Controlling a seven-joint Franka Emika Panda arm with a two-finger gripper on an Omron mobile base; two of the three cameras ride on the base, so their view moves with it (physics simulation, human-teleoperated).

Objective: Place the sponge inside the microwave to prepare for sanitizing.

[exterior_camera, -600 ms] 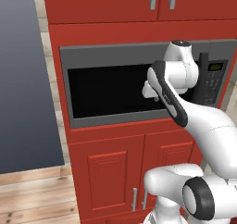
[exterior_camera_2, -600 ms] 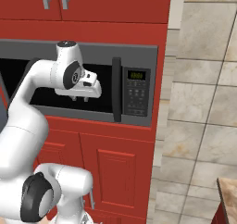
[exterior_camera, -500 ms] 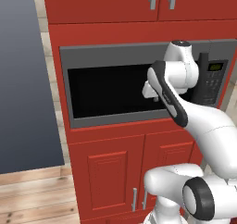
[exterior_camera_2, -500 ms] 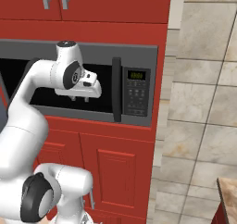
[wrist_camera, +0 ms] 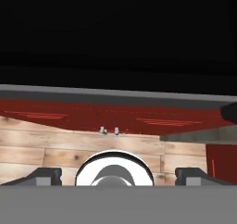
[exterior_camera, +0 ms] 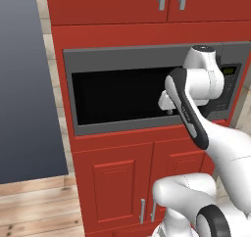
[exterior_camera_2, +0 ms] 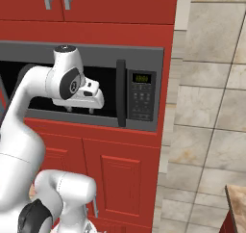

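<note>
The microwave (exterior_camera: 117, 55) (exterior_camera_2: 144, 54) is a wide grey oven set into red cabinets; its dark-windowed door looks shut. Its black keypad (exterior_camera_2: 141, 98) with a green display is at the right, next to a vertical dark handle (exterior_camera_2: 121, 93). My gripper (exterior_camera: 168, 111) (exterior_camera_2: 80, 110) hangs just in front of the door's right half, pointing down. The hand view looks down past the dark window (wrist_camera: 118, 33). There the gripper (wrist_camera: 118, 174) is open, its fingertips (wrist_camera: 44, 174) wide apart with nothing between them. The sponge is out of view.
Red cabinet doors (exterior_camera: 115, 184) sit below the microwave and more (exterior_camera: 112, 3) above. A dark grey panel (exterior_camera: 24, 84) stands to the left. Beige wall tiles (exterior_camera_2: 211, 107) are to the right. Wooden floor (wrist_camera: 55, 146) lies below, with my base (wrist_camera: 114, 170) on it.
</note>
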